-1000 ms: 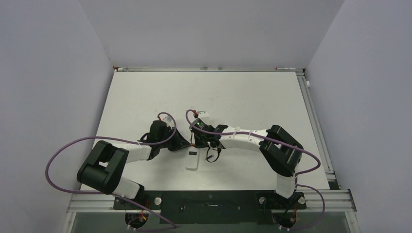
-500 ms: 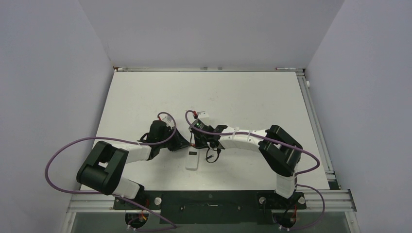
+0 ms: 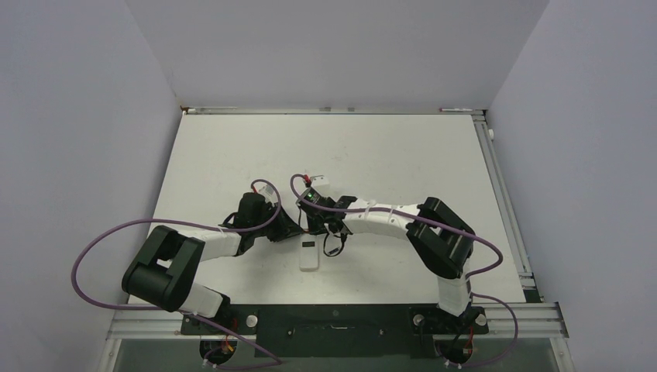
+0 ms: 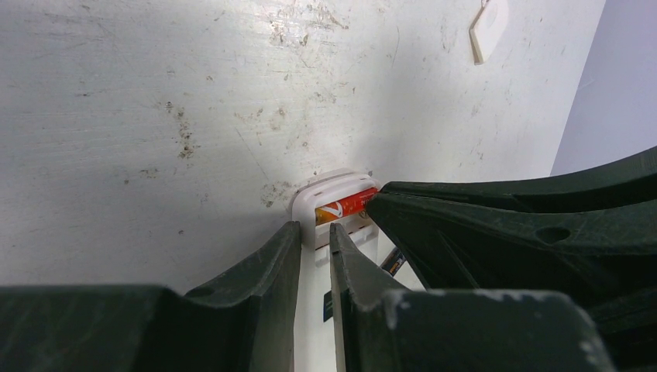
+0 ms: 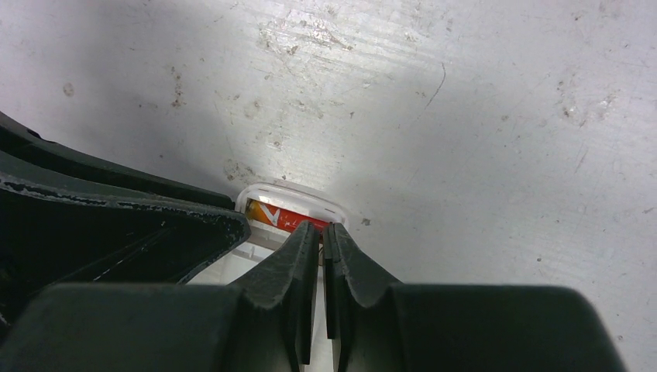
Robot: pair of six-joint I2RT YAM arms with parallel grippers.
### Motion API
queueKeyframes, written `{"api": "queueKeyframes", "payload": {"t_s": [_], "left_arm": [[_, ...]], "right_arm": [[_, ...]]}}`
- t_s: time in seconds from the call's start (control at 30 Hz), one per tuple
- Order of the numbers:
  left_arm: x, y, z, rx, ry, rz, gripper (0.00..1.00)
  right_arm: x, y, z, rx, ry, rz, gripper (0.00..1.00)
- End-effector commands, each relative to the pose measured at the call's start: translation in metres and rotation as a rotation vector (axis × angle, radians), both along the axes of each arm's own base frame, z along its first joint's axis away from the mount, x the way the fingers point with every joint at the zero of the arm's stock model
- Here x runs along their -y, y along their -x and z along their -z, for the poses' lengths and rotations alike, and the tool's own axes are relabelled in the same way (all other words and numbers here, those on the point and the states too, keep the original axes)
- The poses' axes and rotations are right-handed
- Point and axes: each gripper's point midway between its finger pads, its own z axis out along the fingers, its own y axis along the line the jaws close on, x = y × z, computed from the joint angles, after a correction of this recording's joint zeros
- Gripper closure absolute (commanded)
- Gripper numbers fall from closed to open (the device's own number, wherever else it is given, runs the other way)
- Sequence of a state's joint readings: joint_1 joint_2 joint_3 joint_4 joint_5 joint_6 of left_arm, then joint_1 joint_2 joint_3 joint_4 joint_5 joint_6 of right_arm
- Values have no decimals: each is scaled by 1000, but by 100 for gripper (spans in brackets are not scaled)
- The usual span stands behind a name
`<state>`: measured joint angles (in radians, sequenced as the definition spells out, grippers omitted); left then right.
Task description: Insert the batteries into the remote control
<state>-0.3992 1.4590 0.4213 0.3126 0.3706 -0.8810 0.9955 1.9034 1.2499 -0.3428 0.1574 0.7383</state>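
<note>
The surface (image 3: 387, 155) carries the remote control (image 3: 310, 256) near its middle, with its long axis running from near to far and its recessed back facing up. We note that the left arm (image 3: 209, 242) and the right arm (image 3: 387, 218) reach inward from opposite sides and meet over the far end of the handset, so both are about equally near. The left gripper (image 4: 316, 229) points at that end with its jaws narrowly parted and something white in the gap. We cannot tell whether it is gripping the casing or only standing against it. The right gripper (image 5: 321, 229) is clenched and holds nothing, and its tips rest on one end of the reddish battery (image 5: 279, 217). This battery lies in the recess at the far end, with its long axis across the width of the handset, and so across the line of the clenched fingers. In our judgement the next move is a downward press to seat it, and it depends on this crosswise relation. A second, dark battery (image 4: 393, 262) shows partly beneath the right gripper in the left wrist view. We cannot tell whether it is seated.
</note>
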Motion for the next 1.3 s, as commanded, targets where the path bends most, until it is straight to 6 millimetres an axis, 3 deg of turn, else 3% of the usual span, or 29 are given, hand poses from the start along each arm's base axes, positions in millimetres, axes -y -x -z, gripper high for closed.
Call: {"api": "queueKeyframes", "payload": {"t_s": [0.0,0.43,0.63,0.83,1.13,1.27], "left_arm": [[13,-8,-21,80,59,38,83],[15,-8,-21,84,75,46,83],[15,-7,-21,83,77,48,83],[14,-7,-23,85,75,48,83],[8,-7,-28,87,45,28,79],[4,-6,-32,94,23,11,76]], "right_arm": [[-10,16,19,-52,29,-57,91],[-7,30,37,-75,137,-103,92],[-6,29,36,-62,158,-102,91],[-12,20,21,-23,145,-87,91],[-15,-3,-25,79,82,-50,90],[-13,-4,-41,108,58,-51,89]]}}
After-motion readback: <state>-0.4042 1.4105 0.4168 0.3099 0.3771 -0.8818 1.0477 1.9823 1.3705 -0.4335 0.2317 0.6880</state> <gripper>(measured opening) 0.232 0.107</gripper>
